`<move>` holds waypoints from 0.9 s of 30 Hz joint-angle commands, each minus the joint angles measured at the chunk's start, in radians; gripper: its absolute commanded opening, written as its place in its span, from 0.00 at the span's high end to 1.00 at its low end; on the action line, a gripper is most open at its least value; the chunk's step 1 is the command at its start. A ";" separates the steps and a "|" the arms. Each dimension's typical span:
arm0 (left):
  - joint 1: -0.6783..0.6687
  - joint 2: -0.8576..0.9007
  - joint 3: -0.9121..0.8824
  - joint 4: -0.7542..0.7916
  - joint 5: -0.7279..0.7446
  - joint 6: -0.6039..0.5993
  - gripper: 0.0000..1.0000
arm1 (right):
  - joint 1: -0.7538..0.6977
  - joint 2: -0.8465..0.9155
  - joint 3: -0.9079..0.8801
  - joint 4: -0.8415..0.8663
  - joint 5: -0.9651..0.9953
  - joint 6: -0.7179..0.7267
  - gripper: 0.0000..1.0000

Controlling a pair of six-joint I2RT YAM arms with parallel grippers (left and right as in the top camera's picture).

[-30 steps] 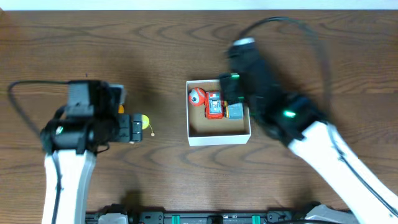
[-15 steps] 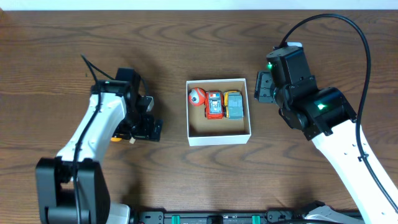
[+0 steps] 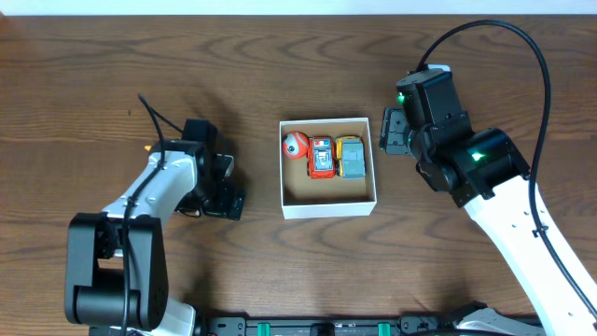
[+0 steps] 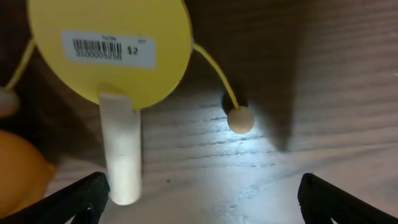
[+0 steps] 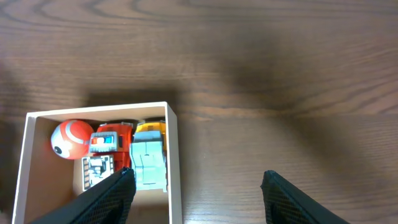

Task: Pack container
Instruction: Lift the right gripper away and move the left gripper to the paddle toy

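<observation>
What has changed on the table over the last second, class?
The right gripper drew back rightward from the box, leaving the grey car inside. The left gripper swung over the yellow drum toy, open. The ball, red car and box stayed put.

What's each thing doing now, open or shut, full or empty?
container: lidless, three toys inside
red ball: inside container
red car: inside, beside red ball
yellow car: inside, beside red car
yellow drum toy: flat on table, unheld
left gripper: open, above yellow drum toy
right gripper: open, empty
</observation>
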 commanded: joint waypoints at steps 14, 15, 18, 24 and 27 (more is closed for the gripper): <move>-0.001 0.006 -0.012 0.076 -0.060 0.025 0.14 | -0.008 0.004 -0.001 -0.023 0.001 0.006 0.32; -0.001 0.006 -0.013 0.078 -0.060 0.025 0.17 | -0.008 0.004 -0.001 -0.026 0.001 0.007 0.32; -0.001 0.013 -0.013 0.081 -0.068 0.025 0.18 | -0.008 0.004 -0.001 -0.029 0.001 0.007 0.32; -0.001 0.052 -0.013 0.082 -0.082 0.025 0.18 | -0.008 0.004 -0.001 -0.032 0.002 0.006 0.32; -0.001 0.071 -0.013 0.082 -0.082 0.025 0.18 | -0.008 0.004 -0.001 -0.033 0.002 0.007 0.32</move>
